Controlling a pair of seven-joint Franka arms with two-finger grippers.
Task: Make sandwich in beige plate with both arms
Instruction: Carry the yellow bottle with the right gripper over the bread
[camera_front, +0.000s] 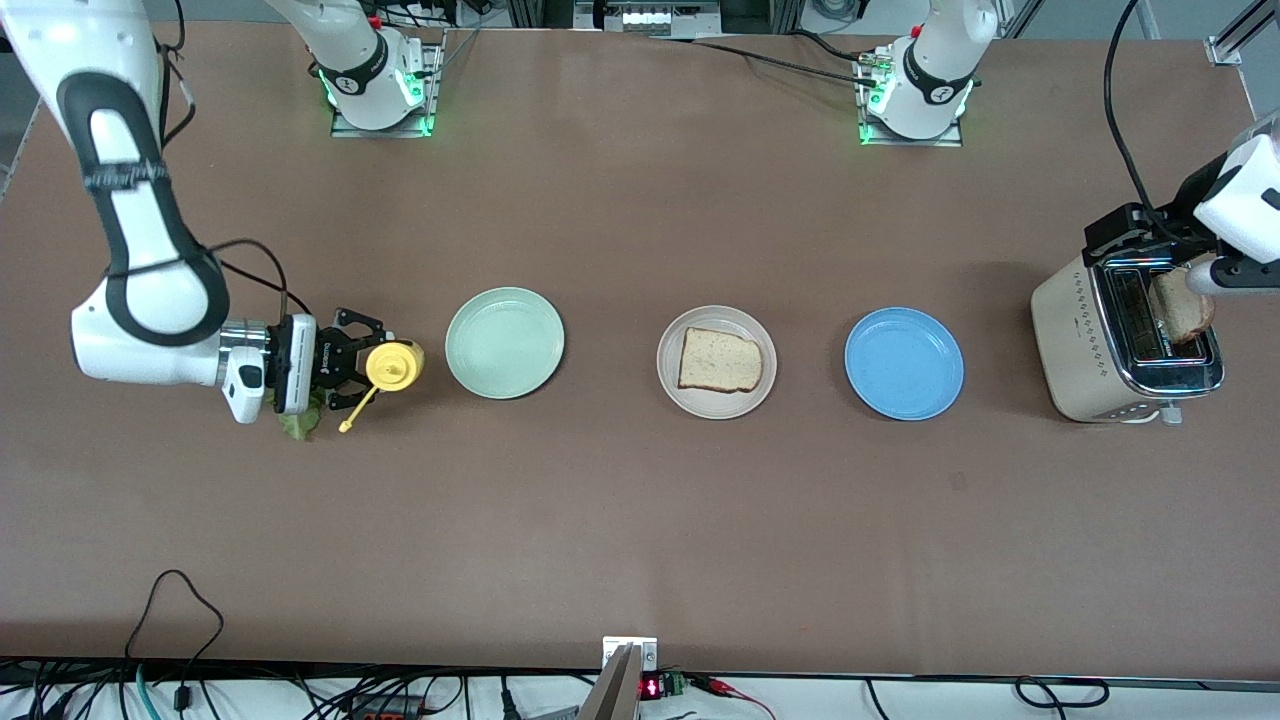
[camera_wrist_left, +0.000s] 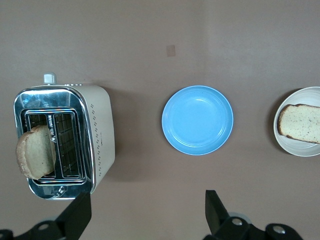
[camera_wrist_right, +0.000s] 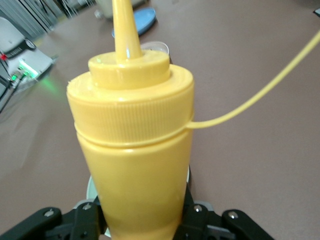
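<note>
Yellow plastic is what the right gripper has its fingers on: they sit against both sides of a squeeze bottle held above the table. From the right wrist view it looks like a real grip. The bottle is at 9 o'clock from the mint-green plate in the front view. A lettuce leaf pokes out from under that wrist, at roughly 7 o'clock from the bottle.

Over at the left arm's end, the left gripper hangs above the toaster with its fingers spread wide and nothing in them. A toasted slice sticks up out of one slot.

Progress-wise, I'd call it early. The beige plate sits mid-table, mint plate at its 9 o'clock and blue plate at its 3 o'clock. It has exactly one bread slice lying flat on it, so that's the base of the sandwich and nothing more.

Still to go, by my guess:
- lettuce onto that slice
- maybe a squirt from the bottle
- the second slice out of the toaster and on top
</note>
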